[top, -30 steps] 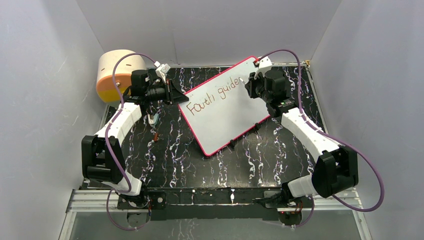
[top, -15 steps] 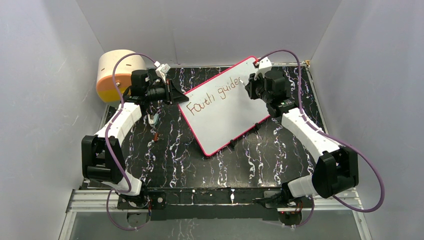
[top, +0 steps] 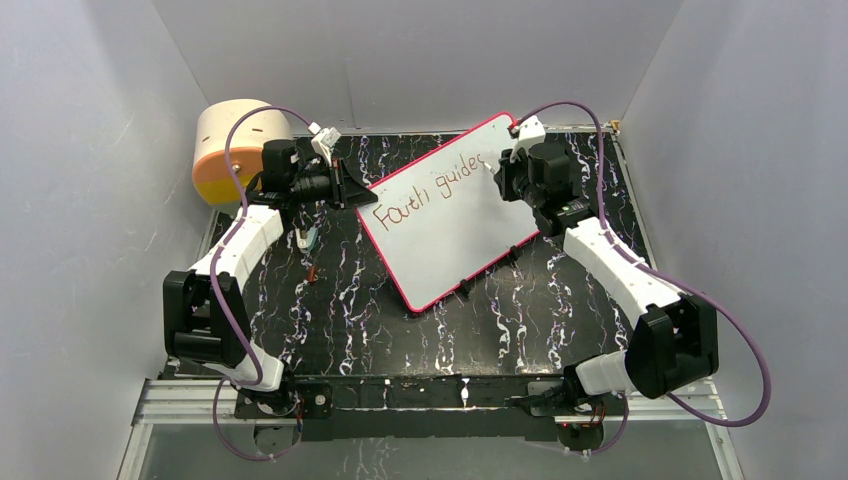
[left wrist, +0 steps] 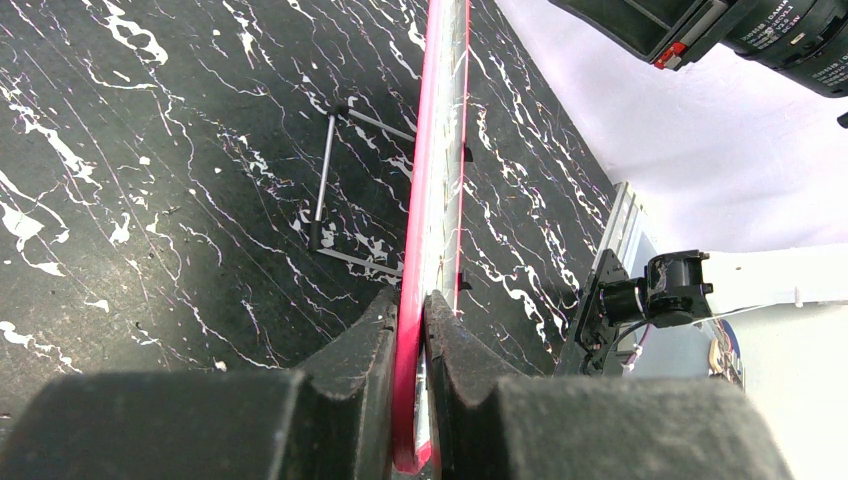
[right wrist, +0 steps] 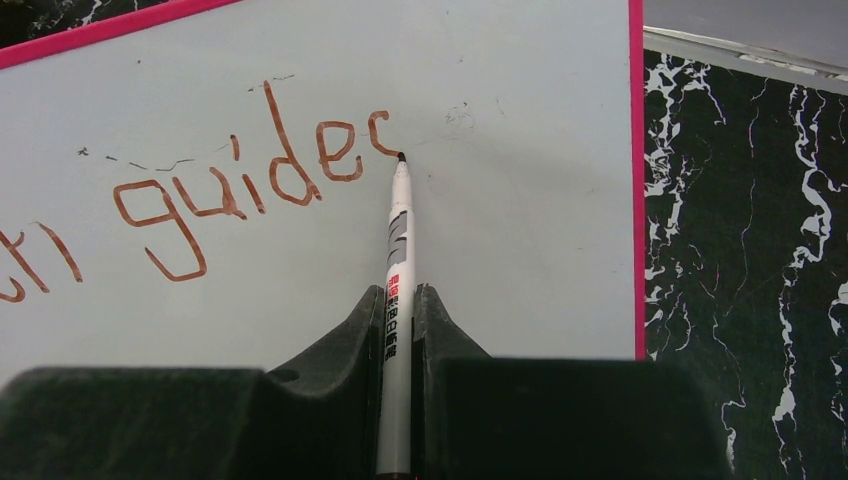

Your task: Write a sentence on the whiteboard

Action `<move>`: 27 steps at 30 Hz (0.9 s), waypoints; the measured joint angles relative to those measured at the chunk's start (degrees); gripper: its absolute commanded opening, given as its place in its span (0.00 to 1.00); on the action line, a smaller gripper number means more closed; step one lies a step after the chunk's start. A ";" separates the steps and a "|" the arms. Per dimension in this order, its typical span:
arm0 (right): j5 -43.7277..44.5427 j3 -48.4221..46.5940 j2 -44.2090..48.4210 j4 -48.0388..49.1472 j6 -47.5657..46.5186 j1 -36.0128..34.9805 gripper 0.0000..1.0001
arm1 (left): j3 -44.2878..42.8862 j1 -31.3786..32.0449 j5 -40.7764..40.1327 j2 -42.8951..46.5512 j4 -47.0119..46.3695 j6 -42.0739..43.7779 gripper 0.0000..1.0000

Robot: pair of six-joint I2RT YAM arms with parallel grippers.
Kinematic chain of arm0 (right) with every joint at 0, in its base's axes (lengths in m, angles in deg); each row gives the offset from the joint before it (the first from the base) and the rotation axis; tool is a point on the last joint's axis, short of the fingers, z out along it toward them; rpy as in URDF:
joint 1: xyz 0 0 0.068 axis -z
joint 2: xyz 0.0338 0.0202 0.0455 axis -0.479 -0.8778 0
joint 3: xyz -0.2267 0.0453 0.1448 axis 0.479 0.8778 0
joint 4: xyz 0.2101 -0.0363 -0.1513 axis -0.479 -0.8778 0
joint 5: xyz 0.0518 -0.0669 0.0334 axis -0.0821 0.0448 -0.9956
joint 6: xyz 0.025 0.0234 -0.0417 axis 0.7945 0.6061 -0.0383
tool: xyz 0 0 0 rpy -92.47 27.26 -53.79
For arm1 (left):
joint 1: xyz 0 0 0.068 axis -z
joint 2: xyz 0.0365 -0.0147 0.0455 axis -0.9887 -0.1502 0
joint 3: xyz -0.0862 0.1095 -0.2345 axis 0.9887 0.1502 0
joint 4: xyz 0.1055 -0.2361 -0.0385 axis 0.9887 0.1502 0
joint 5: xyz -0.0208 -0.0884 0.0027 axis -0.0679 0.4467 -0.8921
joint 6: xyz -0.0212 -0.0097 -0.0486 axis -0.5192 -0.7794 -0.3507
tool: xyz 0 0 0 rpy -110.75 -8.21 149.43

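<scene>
The whiteboard [top: 450, 250], at far centre, is clamped by its left edge in the left gripper [left wrist: 412, 305]. The marker [right wrist: 399, 230] is gripped by the right gripper [right wrist: 398, 300] (tip on the sentence [right wrist: 225, 200], mid-letter). Excess tip pressure could shift the board, distorting strokes.

You look down on a black counter [top: 380, 330] veined with white, boxed in by plain pale-grey walls [top: 420, 60] at left, back and right. The light is soft and even, and an aluminium rail [top: 190, 395] runs along the near edge.
</scene>
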 measured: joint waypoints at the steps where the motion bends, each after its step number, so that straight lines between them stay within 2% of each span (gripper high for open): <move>1: 0.24 0.00 0.00 -0.15 0.04 0.00 0.00 | 0.00 0.00 0.02 0.00 0.00 0.00 0.00; 27: -2.86 1.40 2.82 -2.56 3.06 0.00 0.00 | -0.09 0.02 0.11 0.00 0.09 0.00 0.00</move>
